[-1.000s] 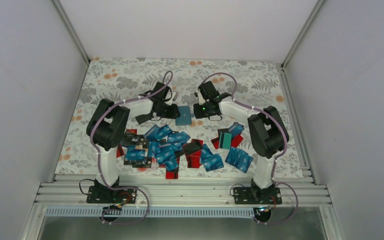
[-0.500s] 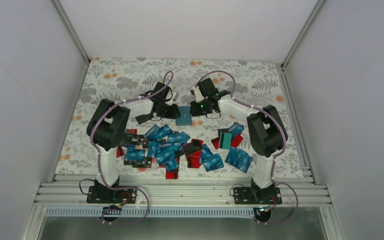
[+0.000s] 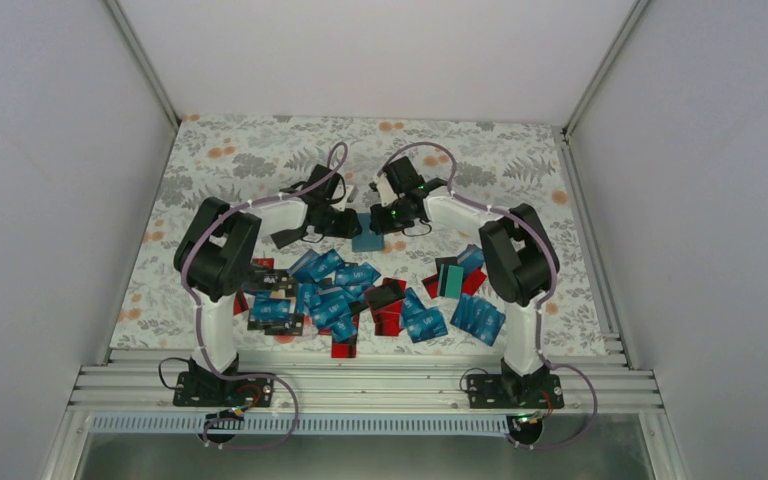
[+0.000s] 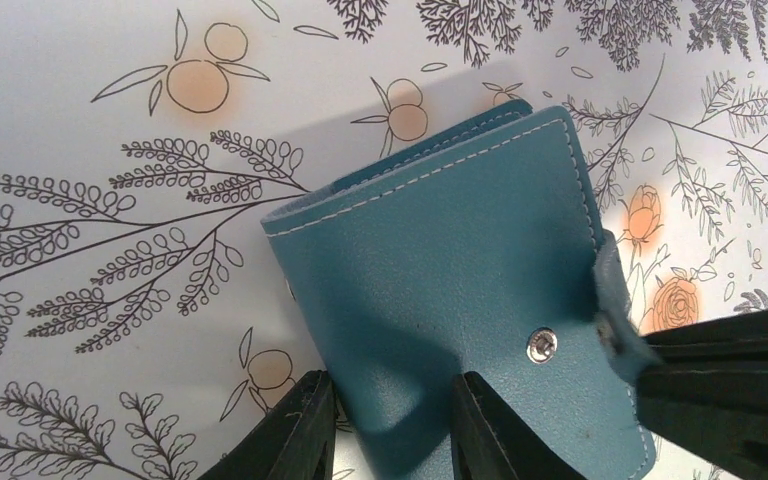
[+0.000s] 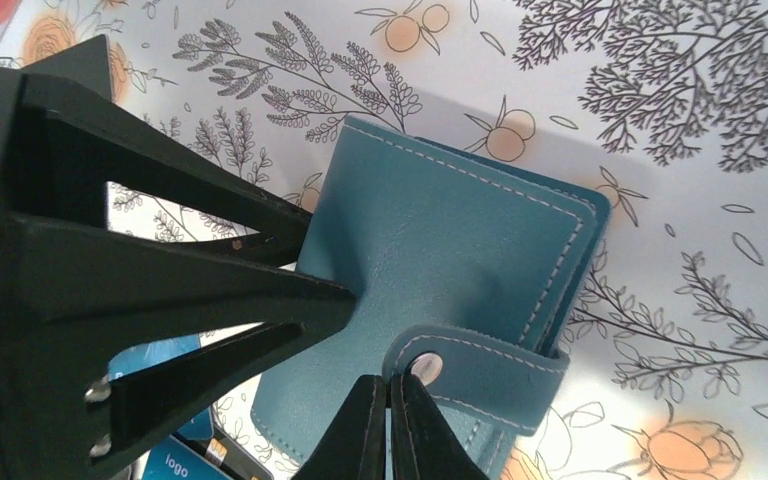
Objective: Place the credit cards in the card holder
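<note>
The teal card holder (image 3: 367, 241) lies folded on the flowered cloth between my two grippers. My left gripper (image 4: 390, 430) straddles its edge, slightly open: one finger rests on the cover (image 4: 440, 280), the other stands on the cloth beside it. My right gripper (image 5: 390, 395) is shut, its tips at the end of the snap strap (image 5: 480, 375). In the left wrist view the strap end (image 4: 615, 320) stands lifted off the stud (image 4: 541, 345) at the right gripper's tips. The credit cards (image 3: 340, 295), mostly blue, some red and black, lie in a heap nearer the arm bases.
A teal-green card (image 3: 450, 280) lies among red and blue cards at the right of the heap. More blue cards (image 3: 478, 315) lie front right. White walls close in the cloth on three sides. A metal rail (image 3: 360, 385) runs along the near edge.
My right gripper has moved left, over the holder's right edge, and its arm has swung inward. The left arm and the holder have stayed put.
</note>
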Tool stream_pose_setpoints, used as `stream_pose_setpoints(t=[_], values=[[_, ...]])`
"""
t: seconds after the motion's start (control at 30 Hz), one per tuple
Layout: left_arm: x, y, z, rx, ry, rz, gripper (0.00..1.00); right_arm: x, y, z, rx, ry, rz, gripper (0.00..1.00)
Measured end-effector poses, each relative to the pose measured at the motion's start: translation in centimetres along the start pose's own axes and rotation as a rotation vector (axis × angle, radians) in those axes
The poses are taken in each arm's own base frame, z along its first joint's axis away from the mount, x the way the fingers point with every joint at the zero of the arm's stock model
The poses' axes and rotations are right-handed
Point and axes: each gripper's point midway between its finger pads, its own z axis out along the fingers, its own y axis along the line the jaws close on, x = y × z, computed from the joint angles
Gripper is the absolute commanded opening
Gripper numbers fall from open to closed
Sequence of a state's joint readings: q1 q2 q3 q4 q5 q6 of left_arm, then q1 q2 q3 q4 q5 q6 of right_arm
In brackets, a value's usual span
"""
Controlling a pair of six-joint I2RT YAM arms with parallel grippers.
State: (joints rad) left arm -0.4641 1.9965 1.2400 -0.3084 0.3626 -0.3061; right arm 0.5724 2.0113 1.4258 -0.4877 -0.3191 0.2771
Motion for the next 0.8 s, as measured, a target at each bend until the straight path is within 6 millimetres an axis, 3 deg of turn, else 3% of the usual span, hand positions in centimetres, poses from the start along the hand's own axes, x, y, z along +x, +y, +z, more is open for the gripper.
stream_pose_setpoints(t=[0.27, 0.8], values=[[0.0, -0.1, 0.1, 0.004, 0.0, 0.001, 0.29, 0.6, 0.2, 1.3, 0.002, 0.04, -0.011, 0.04], [-0.1, -0.2, 0.2, 0.013, 0.002, 0.005, 0.29, 0.6, 0.2, 1.8, 0.012, 0.06, -0.017, 0.04]])
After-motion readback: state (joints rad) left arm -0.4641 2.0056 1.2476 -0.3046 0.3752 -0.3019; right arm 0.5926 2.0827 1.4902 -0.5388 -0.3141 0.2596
